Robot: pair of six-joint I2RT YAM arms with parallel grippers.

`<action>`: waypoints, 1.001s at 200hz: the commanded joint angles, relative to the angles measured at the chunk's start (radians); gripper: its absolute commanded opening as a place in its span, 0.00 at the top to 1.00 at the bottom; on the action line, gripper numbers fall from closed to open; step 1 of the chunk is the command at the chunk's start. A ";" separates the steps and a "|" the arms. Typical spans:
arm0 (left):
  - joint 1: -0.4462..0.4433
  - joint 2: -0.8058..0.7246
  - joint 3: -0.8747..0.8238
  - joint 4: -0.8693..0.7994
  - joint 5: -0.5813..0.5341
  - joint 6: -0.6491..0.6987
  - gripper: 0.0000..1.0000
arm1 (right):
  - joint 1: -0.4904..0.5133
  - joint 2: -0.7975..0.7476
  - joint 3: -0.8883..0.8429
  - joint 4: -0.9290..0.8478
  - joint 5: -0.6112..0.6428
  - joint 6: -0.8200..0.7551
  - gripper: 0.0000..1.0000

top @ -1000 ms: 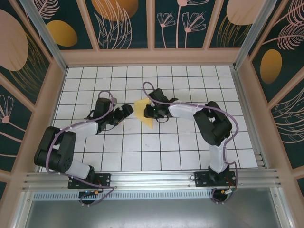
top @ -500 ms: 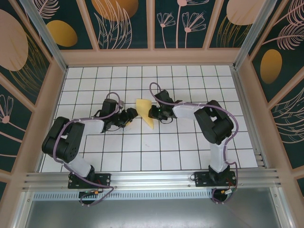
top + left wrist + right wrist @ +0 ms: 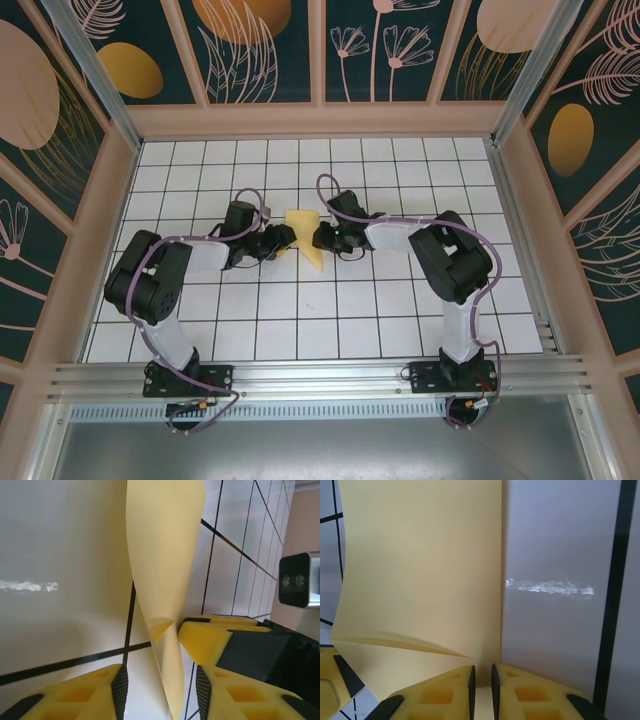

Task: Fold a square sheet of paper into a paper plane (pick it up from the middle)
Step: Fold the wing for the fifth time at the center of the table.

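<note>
The square sheet of paper [image 3: 301, 221] is yellow, creased and bent, and is held up off the tiled table between my two grippers. My right gripper [image 3: 321, 238] is shut on its right edge; in the right wrist view the jaws [image 3: 481, 674] pinch the sheet [image 3: 420, 570] with only a thin gap. My left gripper [image 3: 282, 241] is at the sheet's left side. In the left wrist view its jaws [image 3: 160, 690] stand apart with the hanging fold [image 3: 165, 555] between them, touching neither pad. The paper plane is not yet finished.
The white grid table [image 3: 340, 320] is walled by a wooden frame [image 3: 320, 120] at the back and sides. A metal rail [image 3: 320, 378] carries both arm bases at the near edge. The right gripper's yellow finger [image 3: 205, 640] sits close beside the left jaws.
My left arm has swung right to the paper and its jaws have narrowed around the hanging fold. The right gripper keeps its pinch, shifted slightly right.
</note>
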 commanded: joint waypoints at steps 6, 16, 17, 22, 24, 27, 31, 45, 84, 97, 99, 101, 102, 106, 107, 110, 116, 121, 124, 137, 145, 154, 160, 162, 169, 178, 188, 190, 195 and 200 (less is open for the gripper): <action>-0.006 0.029 0.036 0.041 0.031 0.003 0.64 | -0.007 0.006 -0.027 0.020 -0.020 0.007 0.83; -0.006 0.042 0.043 0.046 0.038 0.003 0.66 | -0.009 0.006 -0.029 0.025 -0.024 0.006 0.83; -0.006 0.043 0.043 0.046 0.038 0.001 0.67 | -0.009 0.006 -0.029 0.025 -0.024 0.005 0.83; -0.006 0.049 0.044 0.051 0.040 0.000 0.68 | -0.008 0.004 -0.031 0.028 -0.026 0.003 0.83; -0.006 0.051 0.046 0.052 0.041 0.000 0.68 | -0.008 0.003 -0.032 0.030 -0.027 0.002 0.83; -0.006 0.052 0.047 0.054 0.041 0.000 0.69 | -0.007 0.002 -0.034 0.034 -0.029 0.000 0.83; -0.006 0.056 0.048 0.053 0.040 0.000 0.70 | -0.008 0.001 -0.036 0.037 -0.031 -0.004 0.82; -0.006 0.064 0.055 0.053 0.036 0.000 0.73 | -0.007 -0.005 -0.045 0.055 -0.039 -0.016 0.80; -0.006 0.075 0.067 0.040 0.000 0.001 0.89 | -0.009 -0.042 -0.043 0.074 -0.008 -0.082 0.72; -0.006 0.064 0.063 0.033 -0.020 0.000 0.93 | -0.009 -0.067 -0.045 0.079 0.029 -0.111 0.64; -0.006 0.063 0.062 0.032 -0.023 -0.001 0.94 | -0.009 -0.071 -0.046 0.081 0.034 -0.116 0.63; -0.006 0.061 0.061 0.031 -0.026 -0.001 0.94 | -0.009 -0.077 -0.048 0.084 0.041 -0.120 0.62; -0.006 0.059 0.060 0.030 -0.027 -0.002 0.95 | -0.009 -0.080 -0.049 0.086 0.044 -0.124 0.61; -0.006 0.054 0.058 0.029 -0.031 -0.004 0.95 | -0.010 -0.091 -0.056 0.095 0.052 -0.133 0.58; -0.006 0.053 0.058 0.029 -0.032 -0.006 0.96 | -0.010 -0.095 -0.058 0.097 0.054 -0.136 0.58; -0.007 0.048 0.055 0.030 -0.036 -0.009 0.96 | -0.010 -0.104 -0.063 0.104 0.061 -0.144 0.56; -0.007 0.038 0.049 0.033 -0.045 -0.015 0.97 | -0.011 -0.122 -0.073 0.115 0.074 -0.159 0.53; -0.009 0.029 0.042 0.037 -0.052 -0.024 0.98 | -0.010 -0.136 -0.081 0.123 0.088 -0.171 0.51; -0.010 0.023 0.039 0.040 -0.057 -0.029 0.98 | -0.010 -0.144 -0.086 0.127 0.098 -0.180 0.50; -0.017 0.002 0.022 0.047 -0.080 -0.056 0.99 | -0.010 -0.180 -0.108 0.143 0.144 -0.211 0.42; -0.020 -0.013 0.008 0.056 -0.099 -0.074 0.99 | -0.006 -0.205 -0.132 0.165 0.175 -0.230 0.39; -0.027 -0.028 -0.003 0.057 -0.118 -0.089 0.99 | -0.003 -0.243 -0.175 0.208 0.202 -0.259 0.36; -0.031 -0.036 -0.010 0.060 -0.134 -0.103 0.99 | 0.003 -0.270 -0.213 0.249 0.222 -0.284 0.35; -0.032 -0.039 -0.012 0.059 -0.138 -0.106 0.99 | 0.005 -0.282 -0.224 0.256 0.228 -0.292 0.34; -0.038 -0.050 -0.018 0.060 -0.155 -0.118 0.99 | 0.009 -0.324 -0.273 0.310 0.234 -0.321 0.33; -0.048 -0.056 -0.023 0.056 -0.174 -0.131 0.98 | 0.010 -0.355 -0.315 0.351 0.223 -0.356 0.31; -0.059 -0.056 -0.024 0.047 -0.191 -0.142 0.98 | 0.015 -0.374 -0.344 0.366 0.215 -0.420 0.29; -0.061 -0.056 -0.023 0.046 -0.195 -0.145 0.98 | 0.021 -0.379 -0.351 0.373 0.219 -0.436 0.29; -0.066 -0.056 -0.025 0.045 -0.204 -0.153 0.98 | 0.035 -0.389 -0.375 0.395 0.239 -0.474 0.29; -0.071 -0.055 -0.026 0.046 -0.213 -0.161 0.98 | 0.050 -0.399 -0.400 0.420 0.254 -0.515 0.29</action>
